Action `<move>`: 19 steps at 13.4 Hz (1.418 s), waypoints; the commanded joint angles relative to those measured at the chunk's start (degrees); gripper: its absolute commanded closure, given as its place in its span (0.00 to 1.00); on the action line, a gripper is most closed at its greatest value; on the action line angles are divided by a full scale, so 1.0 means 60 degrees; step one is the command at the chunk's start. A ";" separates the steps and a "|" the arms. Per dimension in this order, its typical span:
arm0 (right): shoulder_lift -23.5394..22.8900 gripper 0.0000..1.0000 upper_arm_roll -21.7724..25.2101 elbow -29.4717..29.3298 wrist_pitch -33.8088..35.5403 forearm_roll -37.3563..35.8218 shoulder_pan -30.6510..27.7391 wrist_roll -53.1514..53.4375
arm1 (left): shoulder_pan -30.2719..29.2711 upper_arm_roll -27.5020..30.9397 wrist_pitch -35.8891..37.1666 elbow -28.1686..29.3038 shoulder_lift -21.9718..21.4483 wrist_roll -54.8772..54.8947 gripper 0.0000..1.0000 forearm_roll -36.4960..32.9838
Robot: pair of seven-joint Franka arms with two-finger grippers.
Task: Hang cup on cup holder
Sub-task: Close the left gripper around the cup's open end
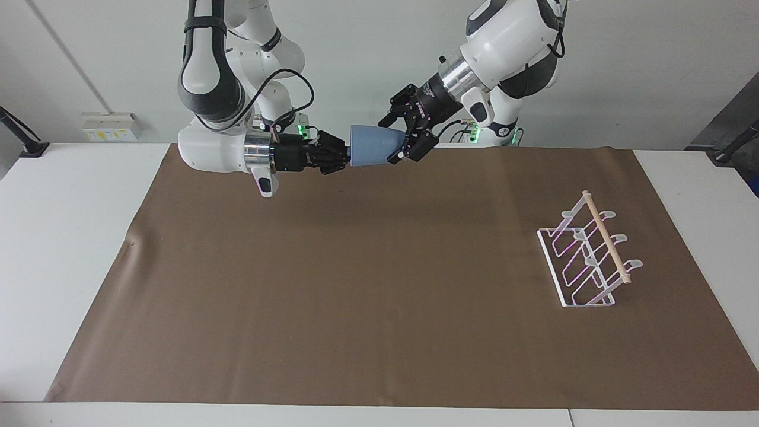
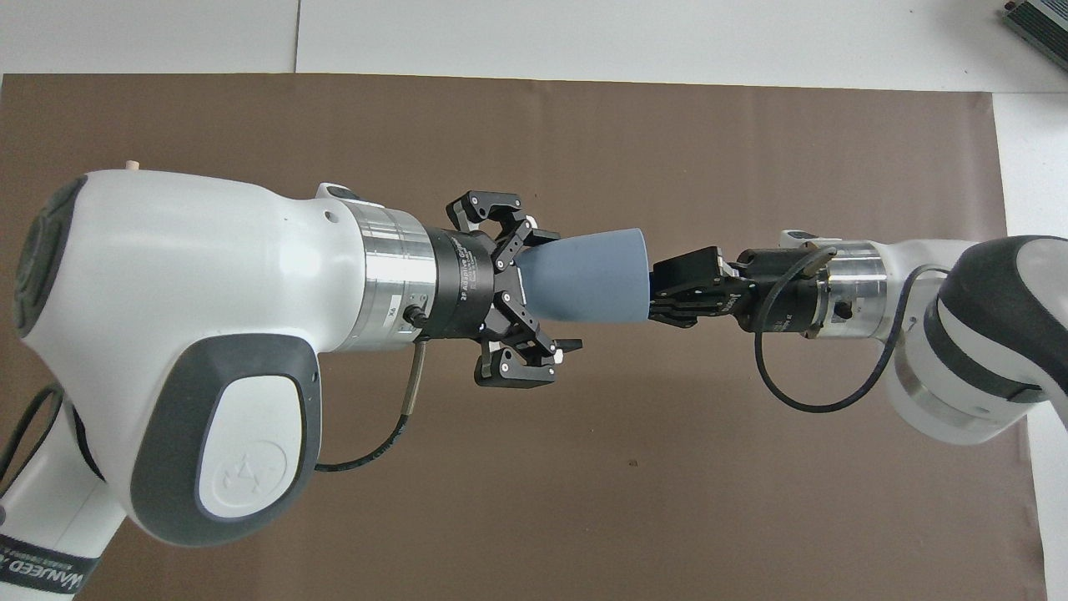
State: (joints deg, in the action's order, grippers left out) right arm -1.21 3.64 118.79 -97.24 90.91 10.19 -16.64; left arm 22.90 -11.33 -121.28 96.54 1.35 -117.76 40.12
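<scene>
The light-blue cup (image 1: 370, 146) (image 2: 588, 275) lies level in the air over the robots' edge of the mat. My right gripper (image 1: 345, 156) (image 2: 655, 294) is shut on its wide rim. My left gripper (image 1: 394, 141) (image 2: 561, 290) is open, and its fingers straddle the cup's narrow base end without closing on it. One fingertip (image 2: 571, 344) stands clear of the cup's side. The white wire cup holder (image 1: 587, 255) with its wooden dowel stands on the mat toward the left arm's end. In the overhead view the left arm hides nearly all of it.
A brown mat (image 1: 356, 284) covers most of the white table (image 1: 59, 237). A black cable loops above the right wrist (image 2: 793, 392).
</scene>
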 commanded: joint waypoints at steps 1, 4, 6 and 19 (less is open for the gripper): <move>0.0216 1.00 -0.0036 0.0197 -0.0111 0.0272 -0.0043 0.0196 | 0.0373 0.0101 -0.0117 0.0053 -0.0034 -0.0149 0.00 0.0052; 0.0216 1.00 -0.0036 0.0197 -0.0082 0.0287 -0.0043 0.0196 | 0.0490 0.0086 -0.0336 0.0038 -0.0019 -0.0178 0.00 -0.0240; 0.0216 1.00 -0.0036 0.0197 -0.0068 0.0287 -0.0043 0.0196 | 0.0592 0.0071 -0.0702 0.0053 -0.0019 -0.0353 0.41 -0.0270; 0.0216 0.64 -0.0036 0.0197 -0.0038 0.0287 -0.0057 0.0415 | 0.0608 0.0071 -0.1070 0.0126 0.0025 -0.0383 1.00 -0.0534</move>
State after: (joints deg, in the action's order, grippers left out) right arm -1.01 3.93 119.09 -96.69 91.03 10.16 -16.06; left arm 25.40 -11.47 -126.05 96.58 1.74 -118.46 37.68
